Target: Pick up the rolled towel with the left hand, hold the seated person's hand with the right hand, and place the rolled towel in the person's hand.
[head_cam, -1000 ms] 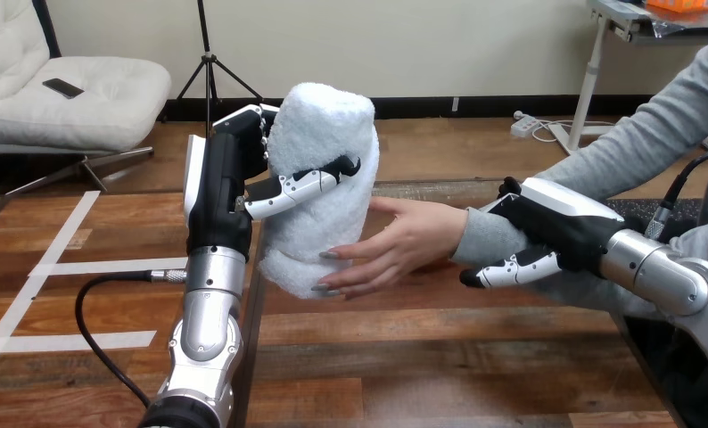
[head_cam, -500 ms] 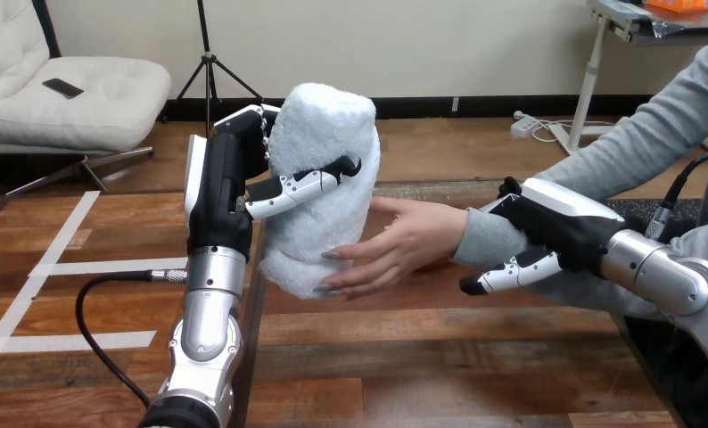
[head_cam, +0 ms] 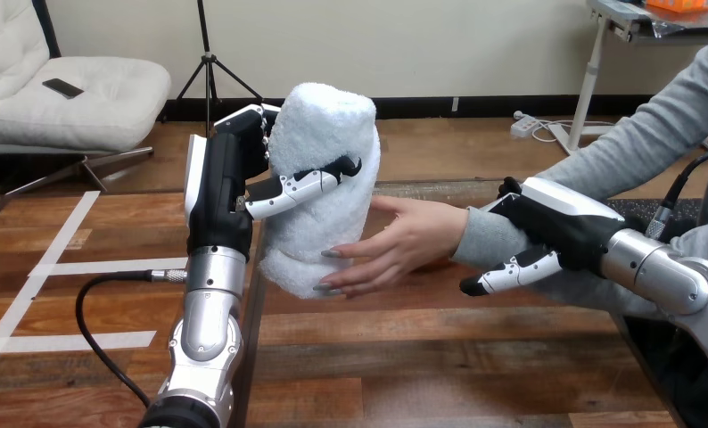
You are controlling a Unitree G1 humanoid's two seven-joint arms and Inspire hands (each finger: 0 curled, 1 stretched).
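While left hand (head_cam: 224,183) grips rolled towel (head_cam: 325,134), person's hand (head_cam: 406,236) touches it above table (head_cam: 422,357).

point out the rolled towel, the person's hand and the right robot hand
rolled towel (head_cam: 322,125): head view, upper part of the roll
person's hand (head_cam: 411,237): head view, middle of the hand
right robot hand (head_cam: 555,225): head view, black part below its white shell

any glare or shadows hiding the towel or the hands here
head view: even light, no strong glare; the towel shows its texture where the left hand grips it; soft shadow on the table under the person's hand; the right hand reads clearly against the grey-sleeved wrist it clasps
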